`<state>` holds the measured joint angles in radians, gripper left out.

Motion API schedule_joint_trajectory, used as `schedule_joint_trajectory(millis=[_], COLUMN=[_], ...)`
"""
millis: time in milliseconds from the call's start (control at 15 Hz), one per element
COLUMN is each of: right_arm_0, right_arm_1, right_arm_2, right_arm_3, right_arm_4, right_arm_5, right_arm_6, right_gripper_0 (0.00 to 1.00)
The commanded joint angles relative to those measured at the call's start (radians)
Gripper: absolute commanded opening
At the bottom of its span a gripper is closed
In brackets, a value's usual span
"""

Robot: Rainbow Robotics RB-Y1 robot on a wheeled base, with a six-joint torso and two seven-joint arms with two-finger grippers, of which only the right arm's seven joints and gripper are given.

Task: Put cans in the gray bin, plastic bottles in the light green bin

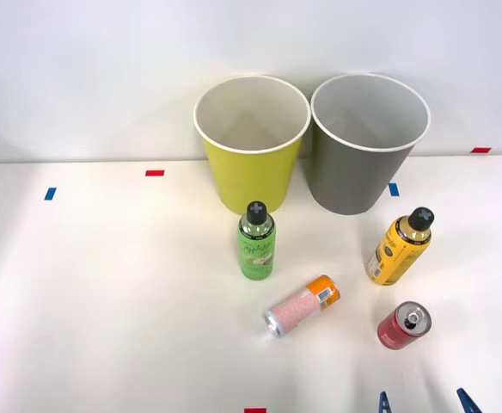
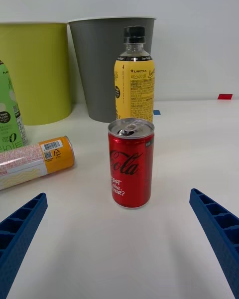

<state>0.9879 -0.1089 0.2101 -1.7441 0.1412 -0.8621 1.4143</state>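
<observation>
While the right gripper (image 2: pixel 119 249) is held low over the near edge of the white bench (image 1: pixel 105 301), its jaws are spread wide and nothing is grasped between them; the two blue ribbed fingers (image 2: pixel 20 229) are seen at either side of the red can (image 2: pixel 131 162), well apart from it. That can is stood upright on the bench, its silver top opened. Behind it, the yellow-orange bottle (image 2: pixel 134 82) with a black cap is stood upright. To the robot's left of the red can, the pale pink can (image 1: pixel 301 305) with an orange end is laid on its side. Farther left and back, the green bottle (image 1: pixel 256 241) is stood upright just in front of the light green bin (image 1: pixel 251 151). Beside that bin, on its right, the gray bin (image 1: pixel 367 146) is placed, the two rims nearly touching. Both bins are set at the back of the bench, near the wall. Small red and blue tape marks (image 1: pixel 155 173) are stuck on the bench.
</observation>
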Motion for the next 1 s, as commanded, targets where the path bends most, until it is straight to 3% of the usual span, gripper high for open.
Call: schedule_joint_trajectory(millis=[67, 467, 667, 1000], right_arm_0=[0.000, -0.021, -0.025, -0.091], right_arm_1=[0.000, -0.002, -0.032, -0.066], right_arm_2=[0.000, -0.005, 0.031, 0.097], right_arm_3=[0.000, 0.034, 0.023, 0.023], right_arm_4=[0.000, -0.015, -0.117, -0.282], right_arm_5=[0.000, 0.012, 0.000, -0.006], right_arm_6=[0.000, 0.002, 0.031, 0.206], right_gripper_0=[1.00, 1.00, 1.00, 1.00])
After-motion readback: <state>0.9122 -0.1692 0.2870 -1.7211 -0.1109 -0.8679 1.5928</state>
